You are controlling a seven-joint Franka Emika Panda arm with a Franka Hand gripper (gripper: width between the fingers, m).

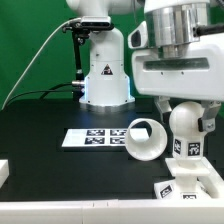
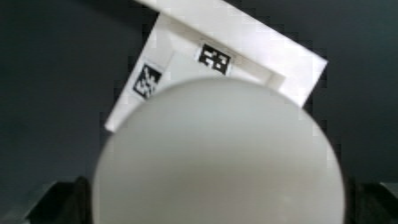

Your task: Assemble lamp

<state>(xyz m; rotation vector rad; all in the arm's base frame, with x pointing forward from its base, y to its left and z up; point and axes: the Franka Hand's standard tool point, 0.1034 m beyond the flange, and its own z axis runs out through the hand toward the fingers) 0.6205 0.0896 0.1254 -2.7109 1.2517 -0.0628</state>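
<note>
My gripper (image 1: 187, 108) is opening around the round white bulb (image 1: 187, 122), which stands upright. The bulb's tagged stem (image 1: 187, 148) points down at the flat square base (image 1: 192, 186), near the front at the exterior view's right. In the wrist view the bulb (image 2: 214, 150) fills most of the picture. Dark fingers (image 2: 61, 202) show at its sides, and the tagged base (image 2: 249, 62) lies beyond it. I cannot tell if the stem touches the base. The tapered hollow shade (image 1: 146, 139) lies on its side just to the exterior view's left of the bulb.
The marker board (image 1: 92, 139) lies flat on the black table, to the exterior view's left of the shade. The white robot pedestal (image 1: 105, 72) stands at the back with cables beside it. A small white block (image 1: 3, 172) sits at the left edge.
</note>
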